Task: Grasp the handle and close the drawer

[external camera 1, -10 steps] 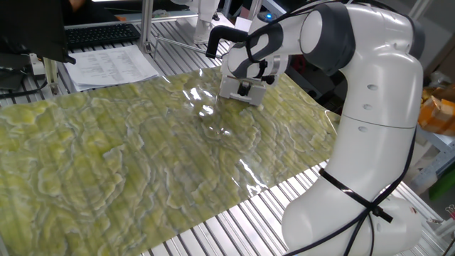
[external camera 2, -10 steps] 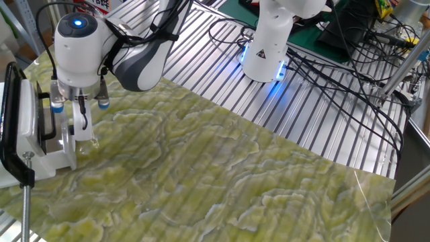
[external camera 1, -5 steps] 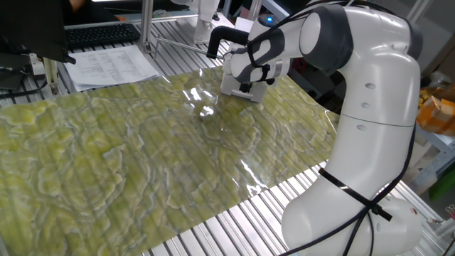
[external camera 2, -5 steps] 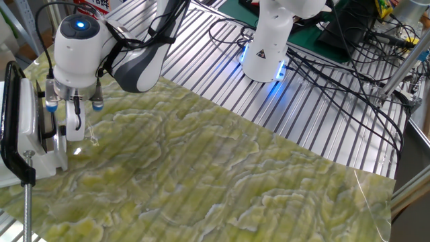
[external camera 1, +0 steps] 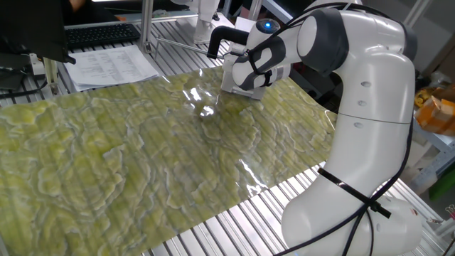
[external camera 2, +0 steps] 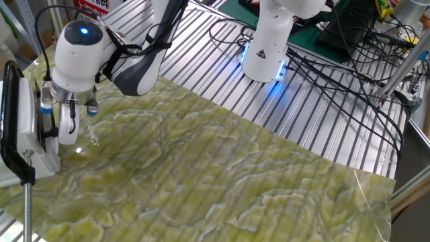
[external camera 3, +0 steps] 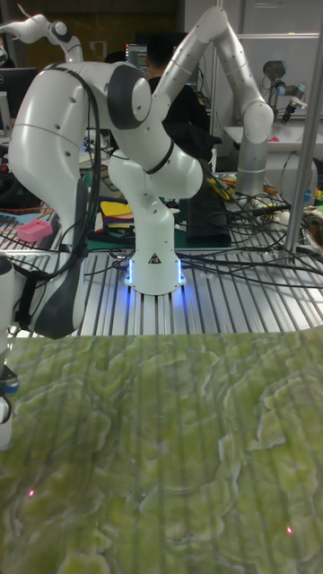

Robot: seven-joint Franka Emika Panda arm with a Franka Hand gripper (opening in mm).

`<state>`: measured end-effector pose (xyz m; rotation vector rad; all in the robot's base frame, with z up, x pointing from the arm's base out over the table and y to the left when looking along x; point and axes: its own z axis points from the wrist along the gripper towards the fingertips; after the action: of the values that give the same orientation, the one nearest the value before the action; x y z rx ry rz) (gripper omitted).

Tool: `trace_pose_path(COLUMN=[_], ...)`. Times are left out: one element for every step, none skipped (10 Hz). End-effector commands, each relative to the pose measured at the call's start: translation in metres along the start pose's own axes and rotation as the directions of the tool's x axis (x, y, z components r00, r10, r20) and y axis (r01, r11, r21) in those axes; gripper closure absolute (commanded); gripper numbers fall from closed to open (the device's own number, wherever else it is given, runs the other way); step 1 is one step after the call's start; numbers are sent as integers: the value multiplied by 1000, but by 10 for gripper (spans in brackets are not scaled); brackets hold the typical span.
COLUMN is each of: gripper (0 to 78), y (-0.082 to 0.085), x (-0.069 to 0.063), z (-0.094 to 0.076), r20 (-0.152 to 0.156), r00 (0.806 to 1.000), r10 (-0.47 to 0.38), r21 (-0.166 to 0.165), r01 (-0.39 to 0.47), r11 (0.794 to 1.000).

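Near edge: the green-yellow marbled mat (external camera 1: 142,156) covers the surface; its near corner overhangs bare metal slats (external camera 1: 234,227) in one fixed view.
Open room: the mat is bare across its whole middle and near part in all views; only glare patches mark it.
Arm base: the white Panda base (external camera 1: 362,185) stands at the right edge of the mat in one fixed view, the arm reaching over to the far corner.
Hand: the hand (external camera 2: 62,128) is lowered at the far corner of the mat, pointing down, directly against the drawer front.
Hand state: cannot tell whether it is clenched or released; the fingers lie against the white front and the wrist covers them in one fixed view.
Drawer: the small white drawer (external camera 1: 238,84) sits at the far edge of the mat, directly under and behind the wrist; in the other fixed view its white body (external camera 2: 30,144) is at the left frame edge, just beside the hand.
Handle: not made out in any view; the hand stands where it would be.
Drawer extension: cannot tell how far it is pushed in.
Obstruction: a black clamp bracket (external camera 2: 13,134) on a threaded rod stands just in front of the drawer in the other fixed view.
Far side: papers (external camera 1: 106,65) and a keyboard (external camera 1: 103,33) lie beyond the mat, well apart from the drawer.
Background: a second white robot arm (external camera 3: 152,143) stands on the slats behind the mat, with cables (external camera 2: 322,60) trailing.
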<state>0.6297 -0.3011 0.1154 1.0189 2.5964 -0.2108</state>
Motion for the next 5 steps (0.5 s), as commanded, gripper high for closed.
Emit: trace_pose_path(gripper=[765,765,765,765,765], y=[-14,-14,-14,-14,-14], x=[-15,-15,-15,-16,-21], z=[13,13,13,12,5], r20=[34,32,30,20,-15], r00=[999,999,999,999,999], r10=[34,37,42,46,52], r21=[12,11,10,3,-7], r01=[-35,-38,-42,-47,-52], r11=[999,999,999,999,999])
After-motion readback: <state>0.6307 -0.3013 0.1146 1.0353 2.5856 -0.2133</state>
